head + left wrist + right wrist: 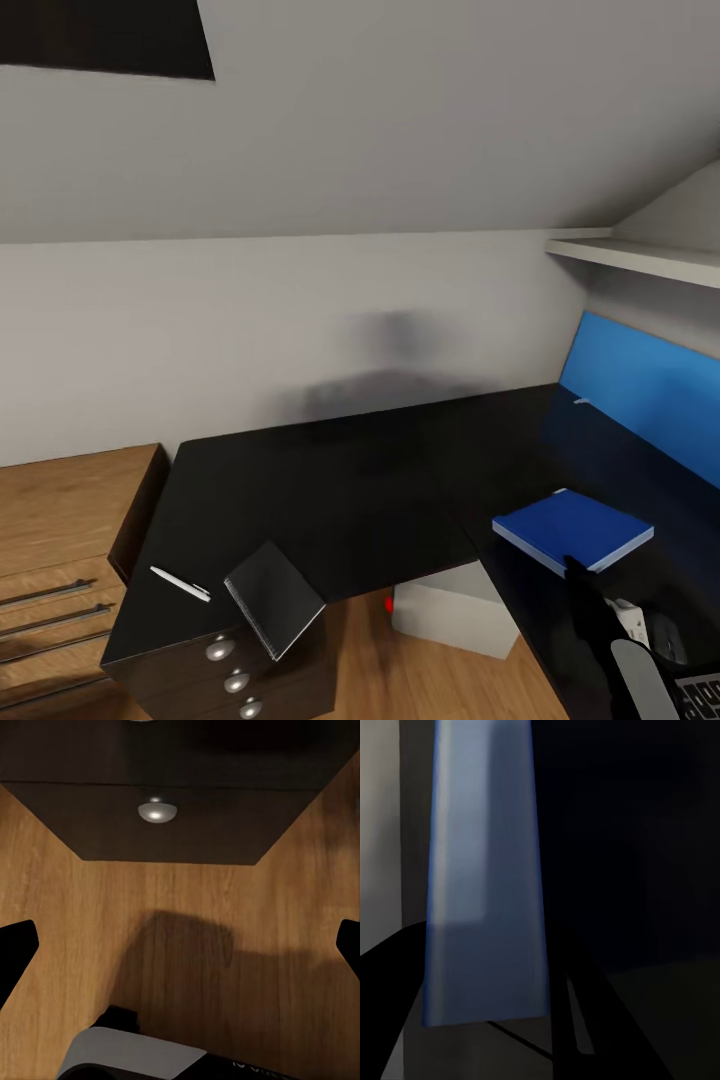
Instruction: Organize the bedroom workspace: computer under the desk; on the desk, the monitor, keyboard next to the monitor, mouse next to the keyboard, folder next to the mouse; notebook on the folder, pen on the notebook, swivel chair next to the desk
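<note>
The blue folder (572, 530) is on the right wing of the black desk (330, 490), in front of its blue back panel (640, 390). My right gripper (580, 585) holds the folder's near corner. In the right wrist view the folder's edge (484, 885) fills the gap between the fingers (577, 1020). The grey notebook (273, 597) overhangs the desk's front edge above the drawers, and the pen (180, 583) lies beside it. The computer (455, 610) stands under the desk. The mouse (667, 637) and keyboard (700, 692) are at the bottom right. My left gripper (180, 952) hangs open over the floor. The monitor and swivel chair are out of view.
A light-wood dresser (60, 540) with bar handles adjoins the desk's left end. The desk drawers with round silver knobs (157, 811) face my left gripper. A white shelf (640, 257) juts out above the blue panel under the sloped ceiling.
</note>
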